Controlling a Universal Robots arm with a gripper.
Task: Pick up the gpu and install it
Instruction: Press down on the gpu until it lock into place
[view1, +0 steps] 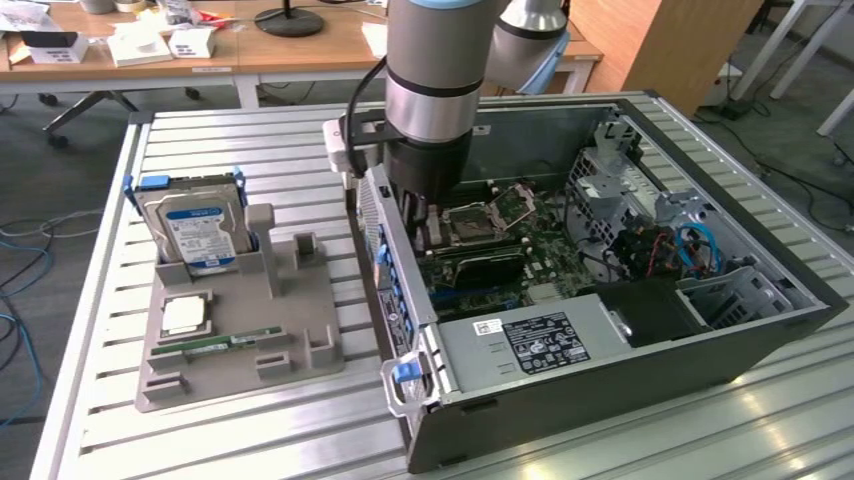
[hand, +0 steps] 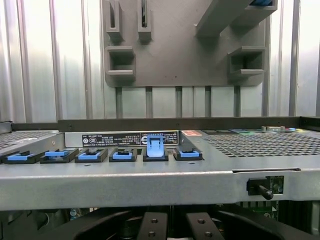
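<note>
Arm (view1: 434, 80) reaches down into the open case (view1: 747, 340), at the centre of the exterior view. Gripper (hand: 175, 227) has its fingers (hand: 152, 225) drawn close together, low by the case's rear wall. Just below it, mid-frame, the gpu (view1: 478, 266) stands on edge on the motherboard (view1: 534, 255); a grip on it can't be made out. Tray (view1: 287, 330) sits lower left with the hard drive (view1: 198, 232)
</note>
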